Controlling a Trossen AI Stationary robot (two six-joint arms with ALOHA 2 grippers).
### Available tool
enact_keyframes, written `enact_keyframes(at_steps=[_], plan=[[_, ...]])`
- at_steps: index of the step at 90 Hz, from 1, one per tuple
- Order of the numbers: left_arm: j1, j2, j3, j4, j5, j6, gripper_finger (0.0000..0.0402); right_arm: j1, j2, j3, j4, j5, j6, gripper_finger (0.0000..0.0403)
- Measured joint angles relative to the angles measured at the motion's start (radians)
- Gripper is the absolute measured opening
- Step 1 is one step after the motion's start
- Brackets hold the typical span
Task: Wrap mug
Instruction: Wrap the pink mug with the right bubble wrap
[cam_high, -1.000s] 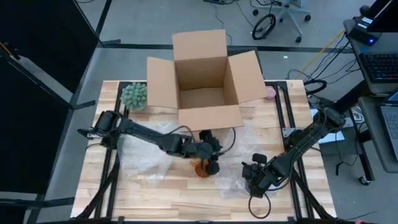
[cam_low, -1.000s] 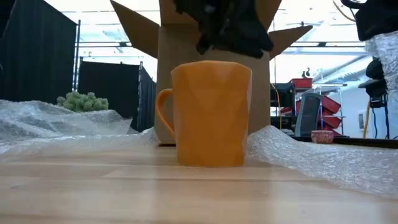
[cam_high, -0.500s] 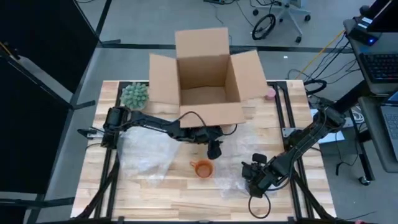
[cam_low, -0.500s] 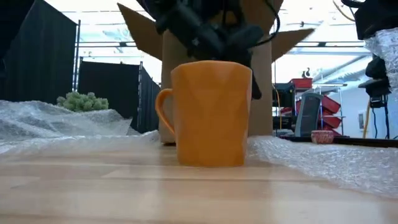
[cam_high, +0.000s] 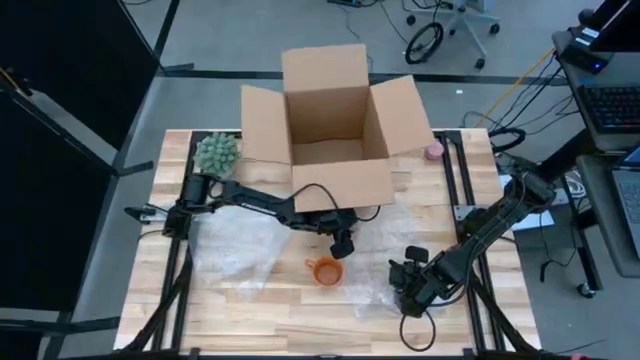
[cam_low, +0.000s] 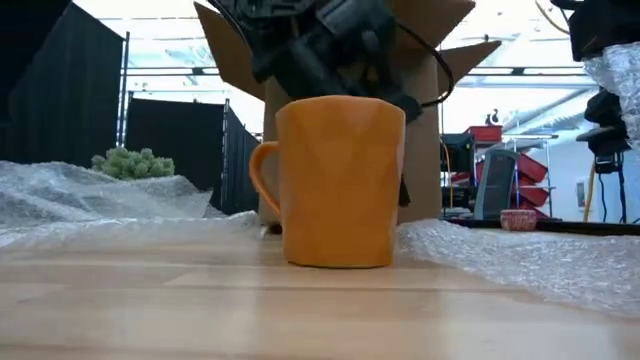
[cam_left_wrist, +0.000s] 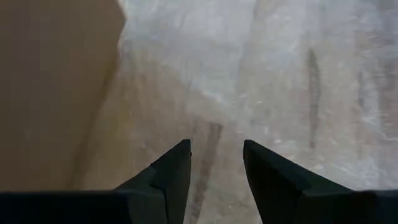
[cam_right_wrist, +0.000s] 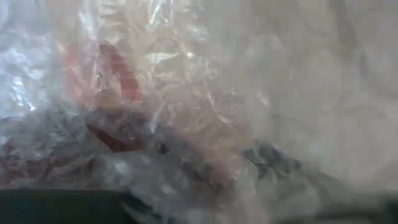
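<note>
We see the orange ceramic mug (cam_high: 325, 270) standing upright on the bare pale wooden slatted surface (cam_high: 280, 310), handle to the picture's left in the high view, not yet on any wrap. It sits between two sheets of clear bubble wrap: one crumpled sheet (cam_high: 235, 245) on the left arm's side, the other sheet (cam_high: 385, 285) on the right arm's side.

The left gripper (cam_high: 342, 243) hangs just beyond the mug, between it and the open brown cardboard box (cam_high: 335, 130); its fingers (cam_left_wrist: 171, 171) are apart and hold nothing. The right gripper (cam_high: 408, 285) lies low at the right-hand sheet, and its wrist view is filled with wrap pressed close. We think it may be clamped on that sheet, but we cannot tell.

We judge the mug to be set down and free, with the wrapping itself not begun. The next move calls for bringing wrap and mug together: either drawing a sheet across to the mug, or lifting the mug onto a flattened sheet, then folding the wrap over it
</note>
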Motion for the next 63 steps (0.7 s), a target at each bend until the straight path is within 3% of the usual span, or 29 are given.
enact_keyframes(at_steps=[44,52,63], plan=[[0.006,0.06,0.0,-0.005,0.005,0.012,0.0132,0.0,0.0,0.0,0.004,0.001,-0.008,0.0153],[0.006,0.06,0.0,-0.005,0.005,0.012,0.0104,0.0,0.0,0.0,0.004,0.001,-0.008,0.0153],[0.006,0.06,0.0,-0.004,0.005,0.013,0.0028,0.0,0.0,0.0,0.003,0.001,-0.009,0.0153]])
